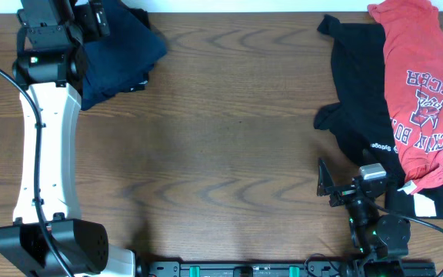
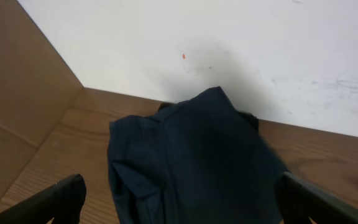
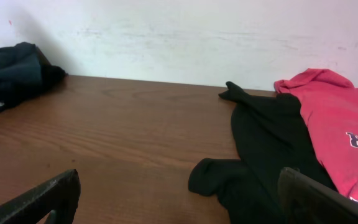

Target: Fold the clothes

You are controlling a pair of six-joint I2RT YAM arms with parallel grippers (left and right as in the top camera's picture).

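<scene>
Clothes sit in two groups on the bench. Far left corner: navy garment, bunched in a heap against the wall. Left fingers hover over it, spread wide, gripping nothing. Right side: black shirt lies crumpled and unfolded. Red shirt overlaps its right edge, with printed lettering showing. Right fingers hover well above the bench by the black shirt's near end, spread wide, empty.

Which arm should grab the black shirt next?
Probably right. The right gripper sits beside the black shirt, jaws open; the left gripper is far away over the navy garment.
</scene>
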